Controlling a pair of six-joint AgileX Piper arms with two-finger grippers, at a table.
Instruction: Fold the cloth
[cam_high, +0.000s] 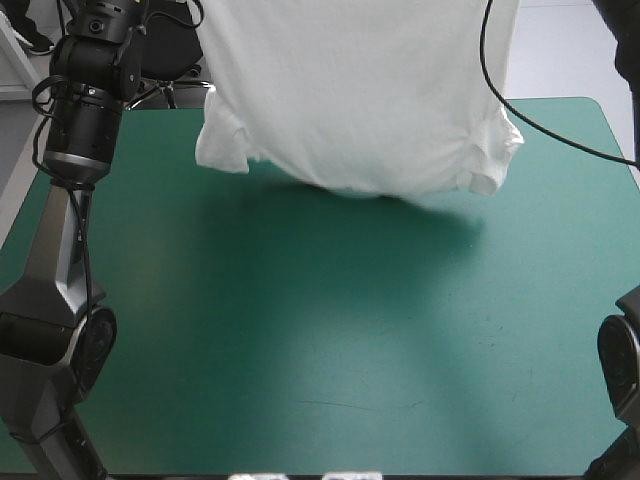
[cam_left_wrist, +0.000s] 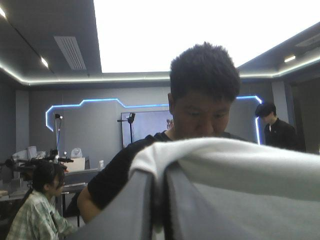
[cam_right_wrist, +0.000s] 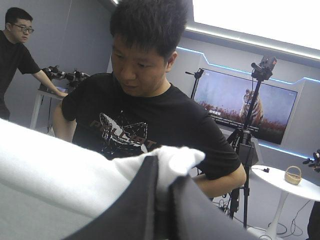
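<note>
T-shirt (cam_high: 360, 90) hung as white curtain across far middle of table (cam_high: 300, 340), hem and both sleeves low over teal-green cover, blocking straight reach to far edge there. Near and middle of cover lay bare, open from side to side. Bare strips showed past each sleeve, toward far corners. Left arm (cam_high: 60, 250) stood along left edge, crowding that side. Ahead of left gripper (cam_left_wrist: 159, 169) and right gripper (cam_right_wrist: 164, 170), both pinched on T-shirt's top edge, person (cam_right_wrist: 150, 115) stood close behind it, seemingly beyond far edge.
</note>
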